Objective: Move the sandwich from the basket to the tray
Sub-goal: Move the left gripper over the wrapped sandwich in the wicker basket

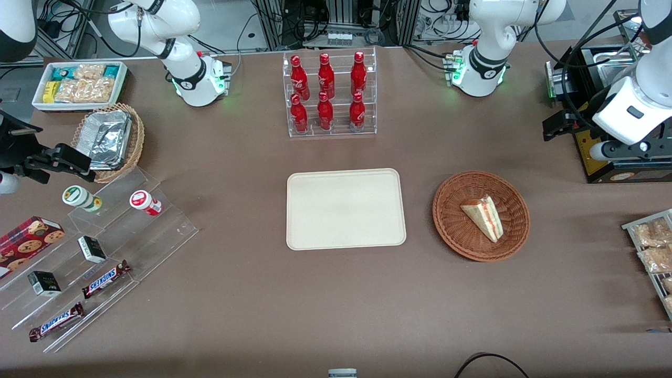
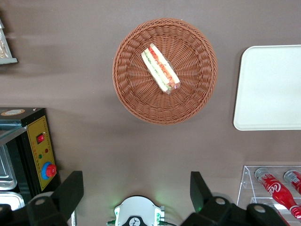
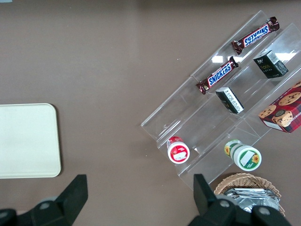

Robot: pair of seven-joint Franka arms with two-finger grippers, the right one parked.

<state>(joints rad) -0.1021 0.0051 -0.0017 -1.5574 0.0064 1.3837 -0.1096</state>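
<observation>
The gripper point(image 2: 136, 193) hangs above the table, fingers spread apart, holding nothing. One sandwich point(image 1: 483, 216) lies in one basket point(image 1: 451, 220). One tray point(image 1: 345, 208) sits beside it, near six red bottles point(image 1: 327, 93).

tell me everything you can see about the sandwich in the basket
The sandwich is a triangular wedge of pale white bread with red and green filling layers showing along its cut edge. It seems to be in clear wrap. It lies on its side, alone in the round reddish-brown wicker basket, touching only the weave, beside the bare cream tray. The left arm's tool hangs open, high above the table and away from the sandwich.
</observation>
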